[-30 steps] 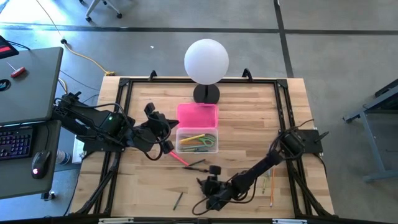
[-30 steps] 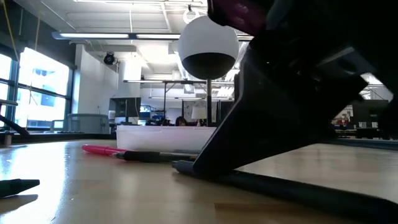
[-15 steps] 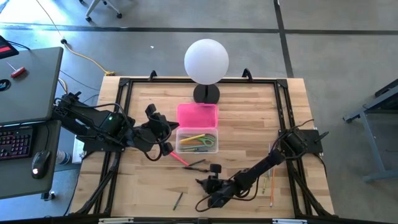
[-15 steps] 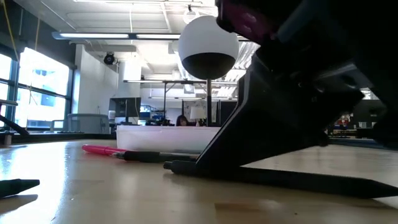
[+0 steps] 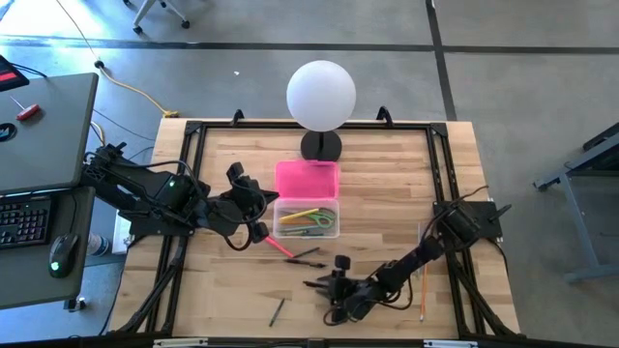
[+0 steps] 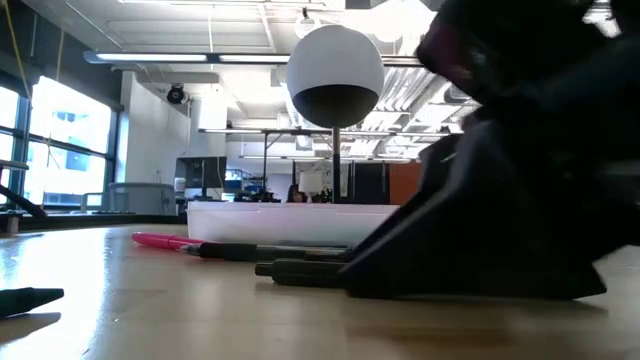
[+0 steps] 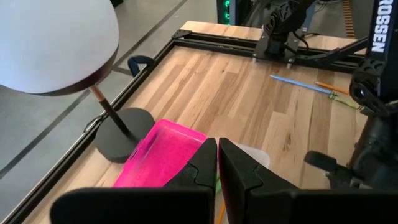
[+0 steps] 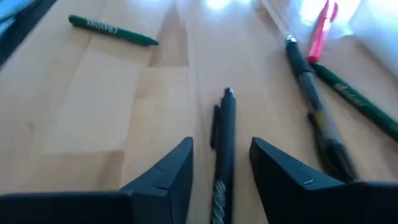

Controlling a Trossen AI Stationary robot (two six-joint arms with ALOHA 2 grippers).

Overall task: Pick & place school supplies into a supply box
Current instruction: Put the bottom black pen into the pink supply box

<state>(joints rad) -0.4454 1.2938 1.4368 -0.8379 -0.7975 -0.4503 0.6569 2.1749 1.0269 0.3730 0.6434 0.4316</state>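
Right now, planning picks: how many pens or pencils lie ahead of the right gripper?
5: black pen between the right gripper's open fingers, green crayon alone, dark pen, green pen and pink pen clustered together. Others may be hidden.

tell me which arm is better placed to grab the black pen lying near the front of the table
Right. Its fingers stand open on either side of the black pen, low over the table. The left gripper sits beside the supply box, fingers shut.

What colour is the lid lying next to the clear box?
Bright pink lid, clearest in the high view.
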